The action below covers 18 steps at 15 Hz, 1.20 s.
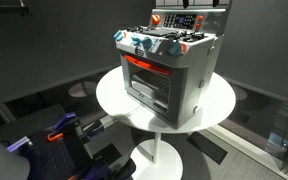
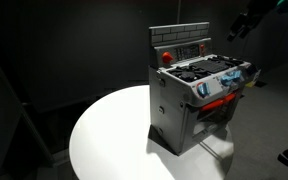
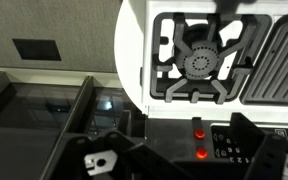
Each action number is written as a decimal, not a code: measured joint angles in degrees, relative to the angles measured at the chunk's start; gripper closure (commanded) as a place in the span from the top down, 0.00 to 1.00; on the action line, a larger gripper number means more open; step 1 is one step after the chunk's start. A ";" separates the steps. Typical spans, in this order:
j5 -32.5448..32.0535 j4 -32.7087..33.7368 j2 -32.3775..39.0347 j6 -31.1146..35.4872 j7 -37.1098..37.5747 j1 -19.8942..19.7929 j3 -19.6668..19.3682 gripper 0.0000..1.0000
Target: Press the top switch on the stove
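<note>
Standing on the round white counter point(image 1: 109, 97), the stove point(image 1: 169, 75) is being shown mid-frame in both exterior views, with its red switch point(image 2: 166, 56) sitting at the left of the raised back panel point(image 2: 184, 40). At the top of an exterior view, the claw point(image 2: 241, 25) is being shown just above the stove and gripping nothing; in the wrist view its fingers point(image 3: 259, 150) are being shown spread. Two red dots point(image 3: 199, 128) are appearing there, so the wrong one is being risked. With spread fingers the switch could be straddled, or the light stove shoved across the counter.
</note>
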 measured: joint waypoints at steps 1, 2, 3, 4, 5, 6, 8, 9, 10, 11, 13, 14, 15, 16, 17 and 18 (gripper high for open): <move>-0.39 0.51 1.00 0.84 0.67 -0.01 0.18 1.00; -0.74 1.01 1.90 1.44 1.28 -0.01 0.34 1.00; -1.00 1.44 2.70 1.73 1.84 -0.01 0.48 1.00; -1.04 1.92 3.38 1.74 2.14 -0.01 0.60 1.00; -1.04 2.32 3.89 1.74 2.28 -0.01 0.71 1.00; -1.04 2.55 4.12 1.58 2.34 -0.01 0.80 1.00; -1.04 2.81 4.17 1.36 2.37 -0.01 0.85 1.00; -1.04 2.89 4.17 1.31 2.37 -0.01 0.85 1.00; -1.04 2.91 4.17 1.29 2.37 -0.01 0.85 1.00; -1.04 2.91 4.17 1.29 2.38 -0.01 0.86 1.00; -1.04 2.87 4.23 1.43 2.38 -0.01 0.86 1.00; -1.04 2.82 4.37 1.64 2.38 -0.01 0.87 1.00; -1.04 2.79 4.57 1.81 2.38 -0.01 0.89 1.00; -1.04 2.79 4.81 1.94 2.38 -0.01 0.92 1.00; -1.04 2.79 5.15 2.29 2.38 -0.01 0.94 1.00; -1.04 2.79 5.54 2.83 2.38 -0.01 0.96 1.00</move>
